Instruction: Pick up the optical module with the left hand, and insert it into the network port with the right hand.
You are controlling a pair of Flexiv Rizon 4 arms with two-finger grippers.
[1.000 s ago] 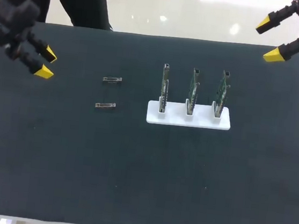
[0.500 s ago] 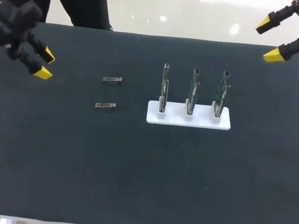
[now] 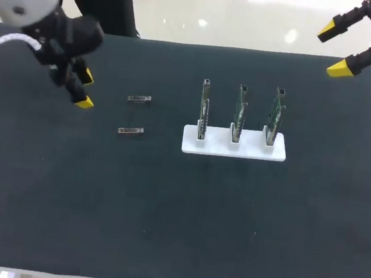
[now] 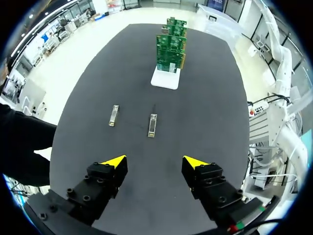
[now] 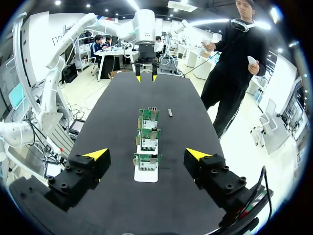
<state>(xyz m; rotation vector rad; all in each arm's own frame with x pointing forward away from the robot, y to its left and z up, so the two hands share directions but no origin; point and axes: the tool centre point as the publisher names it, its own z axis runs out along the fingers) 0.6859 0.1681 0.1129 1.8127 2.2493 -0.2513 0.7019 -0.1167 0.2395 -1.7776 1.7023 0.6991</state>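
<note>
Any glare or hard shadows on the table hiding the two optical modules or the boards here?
Head view: the table is evenly lit, without glare; the far optical module and the near optical module show pale against it, hardly shadowed. Left wrist view: both lie plainly visible ahead of the left gripper. Right wrist view: the boards ahead of the right gripper are evenly lit.

You see two small, flat, grey metal optical modules, the far module (image 3: 139, 98) and the near module (image 3: 131, 131). They lie parallel and apart on the dark counter (image 3: 163, 217). To their right, three green network boards (image 3: 239, 113) stand upright, edge-on, in a white slotted base (image 3: 237, 152). The ports themselves are too small to make out.
</note>
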